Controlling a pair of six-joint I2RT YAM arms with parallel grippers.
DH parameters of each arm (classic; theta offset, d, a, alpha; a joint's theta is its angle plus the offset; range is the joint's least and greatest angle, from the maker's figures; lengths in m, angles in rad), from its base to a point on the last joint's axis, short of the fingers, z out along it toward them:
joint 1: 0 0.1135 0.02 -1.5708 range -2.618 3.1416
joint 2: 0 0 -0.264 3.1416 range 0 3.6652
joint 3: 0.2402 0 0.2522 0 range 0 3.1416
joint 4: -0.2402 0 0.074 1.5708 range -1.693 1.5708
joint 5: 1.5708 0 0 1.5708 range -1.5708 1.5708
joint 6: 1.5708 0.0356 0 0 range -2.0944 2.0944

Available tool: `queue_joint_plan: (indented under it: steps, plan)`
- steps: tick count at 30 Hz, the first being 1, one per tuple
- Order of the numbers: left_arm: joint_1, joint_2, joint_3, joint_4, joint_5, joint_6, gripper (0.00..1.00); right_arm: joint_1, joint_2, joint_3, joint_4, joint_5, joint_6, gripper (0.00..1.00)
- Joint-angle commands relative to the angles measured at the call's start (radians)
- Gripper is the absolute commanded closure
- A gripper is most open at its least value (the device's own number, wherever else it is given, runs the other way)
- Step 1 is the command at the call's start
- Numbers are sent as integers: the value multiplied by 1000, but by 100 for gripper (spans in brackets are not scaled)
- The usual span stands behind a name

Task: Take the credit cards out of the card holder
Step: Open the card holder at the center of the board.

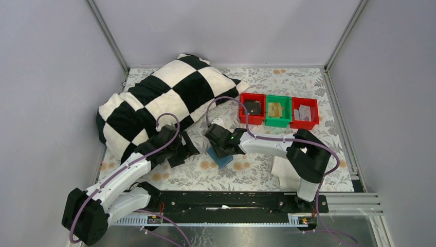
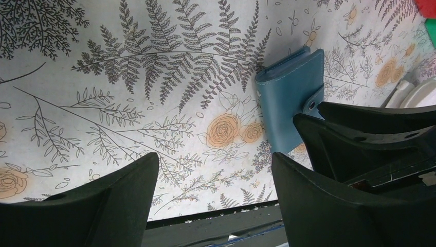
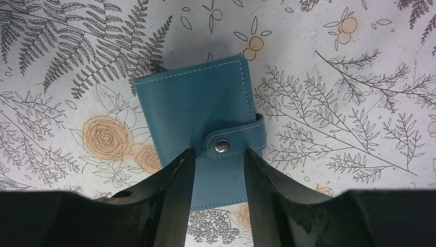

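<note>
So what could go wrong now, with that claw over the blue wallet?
The card holder lies flat and snapped shut, so the right gripper, open astride the small snap tab, might slide it across the tablecloth or slip off the tab without popping it. The left gripper hangs open nearby, pinning nothing, so the whole holder could lift instead of opening.

The teal-blue card holder (image 3: 195, 103) lies flat and closed, its snap tab (image 3: 234, 141) fastened by a silver stud. It sits mid-width on the table (image 1: 308, 82), towards the near edge.
</note>
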Motion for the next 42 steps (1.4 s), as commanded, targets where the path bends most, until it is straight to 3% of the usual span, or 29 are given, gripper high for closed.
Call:
queue_joint_plan:
  steps: [1, 11, 15, 19, 21, 23, 24, 25, 42]
  plan:
    - [6, 3, 0, 34, 10, -1, 15, 3, -34, 32, -6, 52, -41, 53]
    - [6, 0, -3, 39, 1, -5, 15, 3, 22, 38, 22, 15, -112, 44]
    - [6, 7, -5, 54, 28, 9, 15, 3, 46, 9, 64, 28, -127, 45]
    - [5, -4, -3, 66, 50, 26, 15, 2, 51, -17, 94, 8, -134, 55]
    - [5, -9, -3, 66, 50, 34, 15, 2, 45, -32, 114, 2, -128, 67]
    - [4, -3, -4, 67, 55, 40, 15, 2, 42, -40, 124, -6, -126, 82]
    - [5, 5, -5, 69, 61, 43, 15, 1, 41, -42, 126, -8, -125, 95]
    - [4, 12, -6, 75, 67, 44, 15, 1, 39, -44, 123, -6, -120, 100]
    - [-66, 120, 21, 140, 85, 40, 14, -54, -320, -150, 126, -93, 93, 100]
